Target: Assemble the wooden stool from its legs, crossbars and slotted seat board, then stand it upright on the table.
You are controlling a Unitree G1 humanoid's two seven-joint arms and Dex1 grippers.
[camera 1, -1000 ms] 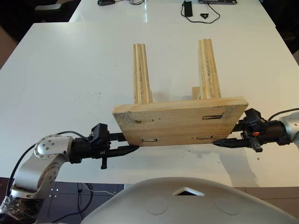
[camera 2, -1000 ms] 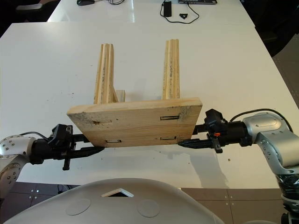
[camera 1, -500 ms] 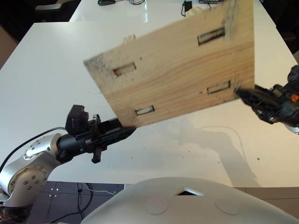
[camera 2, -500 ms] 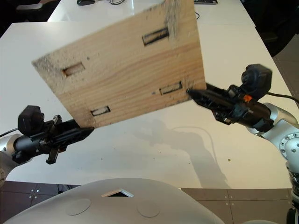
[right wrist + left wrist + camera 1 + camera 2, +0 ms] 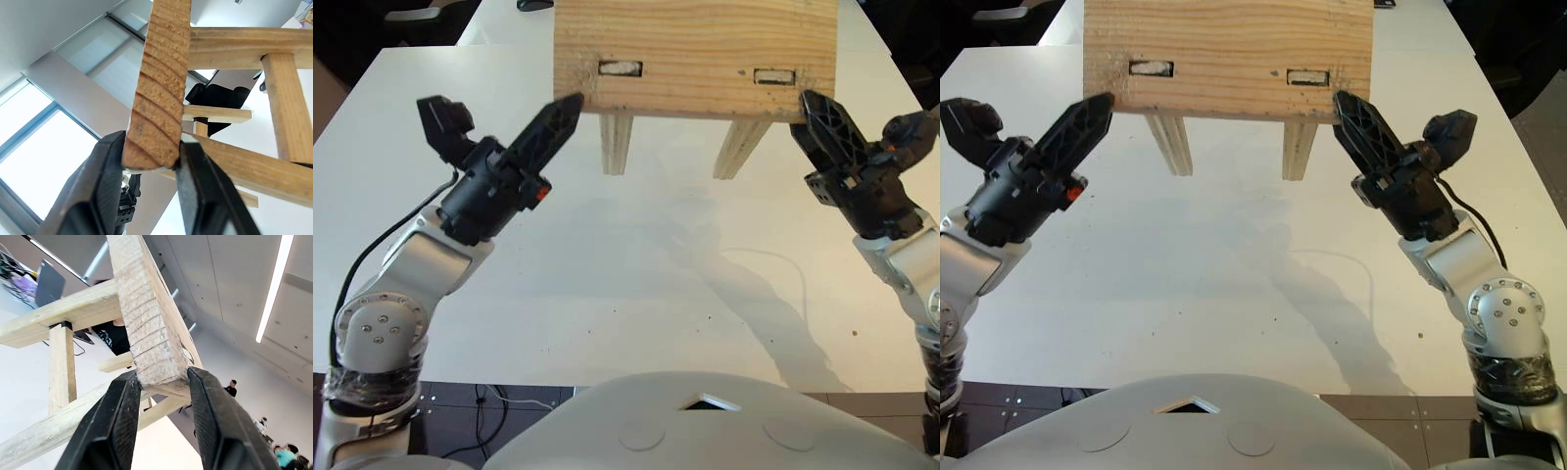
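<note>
The left hand [image 5: 570, 101] and right hand [image 5: 809, 100] clamp the seat board's [image 5: 695, 44] ends.

Assembled pale-wood stool [image 5: 695, 59] held upright in the air above the white tabletop [image 5: 607, 264], its feet clear of the surface. The slotted seat board [image 5: 695, 29] is on top, with two filled slots near its front edge. Two legs [image 5: 615, 142] point down, joined by a crossbar [image 5: 62, 367]. The left claw [image 5: 570, 103] and right claw [image 5: 808, 103] pinch opposite ends of the board.
</note>
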